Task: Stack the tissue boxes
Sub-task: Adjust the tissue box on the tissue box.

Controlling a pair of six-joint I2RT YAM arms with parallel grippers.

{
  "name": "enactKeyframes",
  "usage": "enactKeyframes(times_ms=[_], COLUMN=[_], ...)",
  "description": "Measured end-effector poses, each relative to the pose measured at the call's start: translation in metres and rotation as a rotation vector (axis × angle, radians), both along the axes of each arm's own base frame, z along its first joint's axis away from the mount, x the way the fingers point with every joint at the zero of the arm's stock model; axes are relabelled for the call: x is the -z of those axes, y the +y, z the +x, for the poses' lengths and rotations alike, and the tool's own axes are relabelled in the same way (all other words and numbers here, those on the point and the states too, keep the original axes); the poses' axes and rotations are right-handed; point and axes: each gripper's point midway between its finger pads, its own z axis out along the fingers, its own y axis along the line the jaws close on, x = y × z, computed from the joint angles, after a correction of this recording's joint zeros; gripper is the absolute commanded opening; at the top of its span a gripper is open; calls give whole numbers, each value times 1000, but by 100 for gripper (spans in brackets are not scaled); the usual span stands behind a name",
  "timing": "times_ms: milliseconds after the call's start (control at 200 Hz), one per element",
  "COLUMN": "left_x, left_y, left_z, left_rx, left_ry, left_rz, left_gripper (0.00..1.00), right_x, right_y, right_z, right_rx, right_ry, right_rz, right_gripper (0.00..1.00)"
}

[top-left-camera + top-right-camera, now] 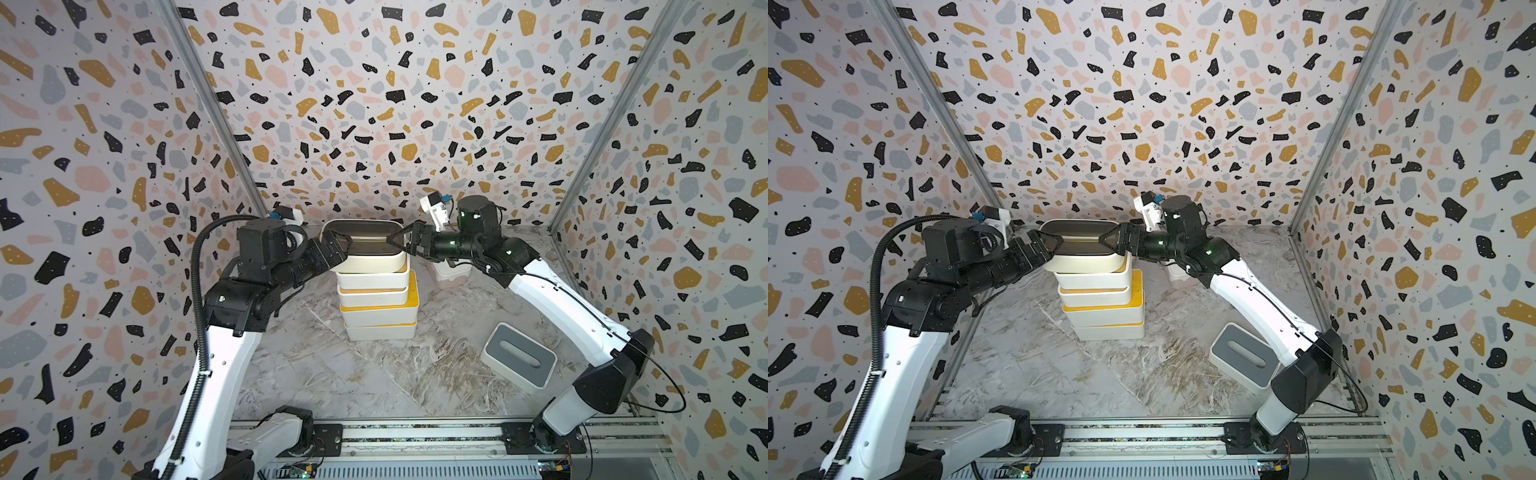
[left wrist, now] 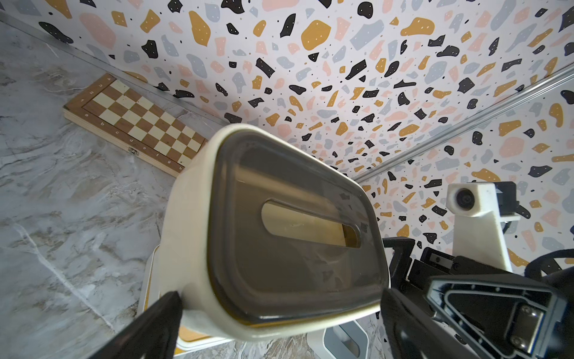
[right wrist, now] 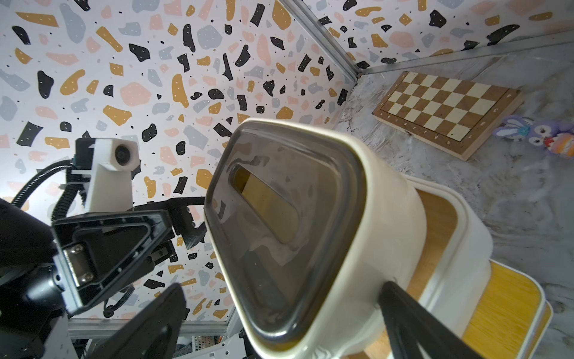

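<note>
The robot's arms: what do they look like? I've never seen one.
Both have glossy white shells, as on the left arm and right arm, with chunky black joints. A ribbed black hose runs up the left; a thin black cable loops off the right. Small green lights glow on the right. The left end effector and right end effector have black triangular fingers.

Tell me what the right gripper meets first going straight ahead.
The right gripper meets the dark-lidded tissue box atop the stack; its end looks to sit between the open jaws, with one finger already against its side.
</note>
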Motion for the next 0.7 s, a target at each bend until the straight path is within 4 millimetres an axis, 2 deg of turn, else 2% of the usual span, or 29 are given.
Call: enactKeyframes(times_ms=[150, 451, 696], left_x=[0, -4, -5], left_y=[1, -2, -11], left_z=[0, 4, 7], left_rx=[-8, -10, 30], left_ry=[7, 8, 11], left_rz=[-10, -51, -81], left_gripper=[100, 100, 100], right_x=[-16, -26, -16], right_y=[0, -2, -9], right_z=[-1, -2, -3], right_rx=[-3, 7, 21], right_ry=[-27, -39, -8], right_rz=[27, 34, 24], right_gripper=[99, 99, 99])
